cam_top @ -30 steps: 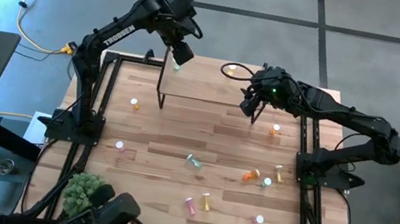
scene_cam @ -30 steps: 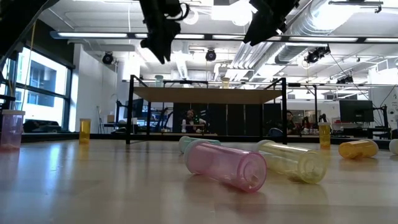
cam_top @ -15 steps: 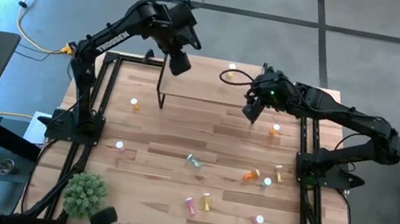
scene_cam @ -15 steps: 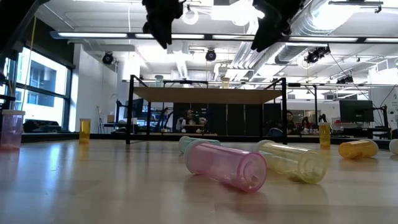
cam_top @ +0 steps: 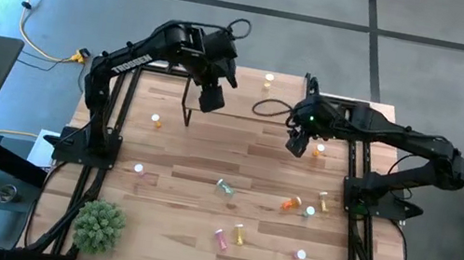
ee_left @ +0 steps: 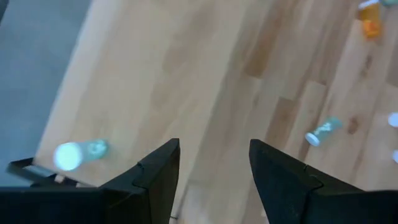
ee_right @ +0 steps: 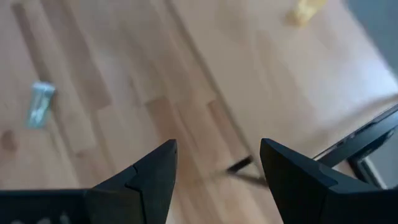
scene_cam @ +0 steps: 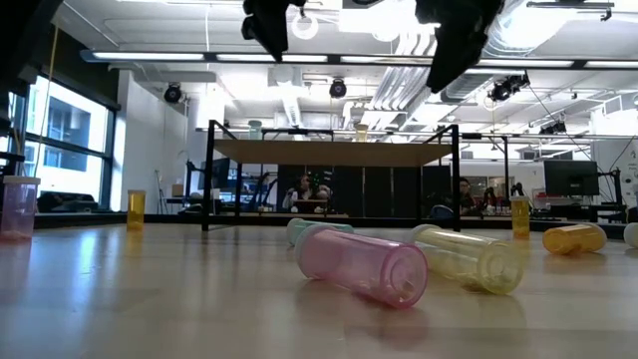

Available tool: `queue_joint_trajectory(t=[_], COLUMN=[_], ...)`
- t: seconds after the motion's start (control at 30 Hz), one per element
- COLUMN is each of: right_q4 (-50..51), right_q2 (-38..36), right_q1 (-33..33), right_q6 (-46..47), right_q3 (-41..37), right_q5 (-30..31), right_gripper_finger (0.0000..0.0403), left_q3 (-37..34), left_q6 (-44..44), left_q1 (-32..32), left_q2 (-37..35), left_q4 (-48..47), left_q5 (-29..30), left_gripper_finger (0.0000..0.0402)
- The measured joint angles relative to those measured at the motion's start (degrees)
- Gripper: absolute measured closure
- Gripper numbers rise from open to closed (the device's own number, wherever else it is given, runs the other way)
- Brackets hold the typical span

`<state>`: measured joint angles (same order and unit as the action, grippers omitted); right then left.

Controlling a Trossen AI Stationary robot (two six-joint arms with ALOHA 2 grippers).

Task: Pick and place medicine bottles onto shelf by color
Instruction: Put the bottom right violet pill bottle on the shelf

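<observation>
The shelf (cam_top: 246, 104) (scene_cam: 334, 152) stands at the table's far middle. A green bottle (ee_left: 78, 154) (scene_cam: 255, 128) stands on the shelf by its far left corner, and a yellow one (cam_top: 267, 81) stands on its far edge. Several more bottles stand or lie on the table, among them a pink one (scene_cam: 364, 264) and a yellow one (scene_cam: 469, 257) lying near the front. My left gripper (cam_top: 211, 100) (ee_left: 214, 168) hangs open and empty over the shelf's left part. My right gripper (cam_top: 296, 144) (ee_right: 217, 174) hangs open and empty off the shelf's right near corner, beside a standing orange bottle (cam_top: 318, 149).
Loose bottles lie mid-table: a green one (cam_top: 224, 186), an orange one (cam_top: 292, 203) and a yellow one (cam_top: 323, 201). Two stand at the left (cam_top: 155, 120) (cam_top: 138, 169). A green plant (cam_top: 98, 226) sits at the near left corner. Black frame rails run along both table sides.
My left gripper has drawn away from the green bottle at the shelf's far left corner, going toward the near edge and a little right and rising, still open; the bottle stays standing. My right gripper has moved slightly toward the near edge and tipped further down.
</observation>
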<state>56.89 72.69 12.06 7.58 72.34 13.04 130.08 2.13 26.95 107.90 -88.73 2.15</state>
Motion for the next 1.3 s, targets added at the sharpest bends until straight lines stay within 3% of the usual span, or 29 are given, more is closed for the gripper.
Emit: queue_joint_trajectory(t=[0.2, 0.33, 0.93, 1.07, 1.3], right_q4=[5.95, 10.03, 24.41, 28.69, 24.92], right_q2=[0.0, 0.0, -0.02, -0.6, -3.99], right_q1=[-5.48, -9.67, -25.79, -30.15, -38.72], right_q6=[3.4, 7.15, 25.46, 34.28, 51.88], right_q3=[-0.04, -0.04, -0.09, -2.36, -11.39], right_q5=[0.68, 5.27, 9.39, 11.79, 6.41], right_gripper_finger=[0.0181, 0.0181, 0.0181, 0.0181, 0.0181], left_q3=[-1.36, -6.76, -45.29, -52.32, -62.18], left_q6=[-1.38, -3.57, -13.99, -16.44, -19.6], left_q1=[-4.64, -7.01, -16.15, -19.45, -24.98], left_q2=[-0.04, -1.82, -20.15, -23.72, -29.24], left_q4=[0.01, 0.22, 27.72, 32.5, 41.33], left_q5=[0.0, 0.3, 0.66, 0.63, 2.36], left_gripper_finger=[0.0218, 0.0218, 0.0218, 0.0218, 0.0218])
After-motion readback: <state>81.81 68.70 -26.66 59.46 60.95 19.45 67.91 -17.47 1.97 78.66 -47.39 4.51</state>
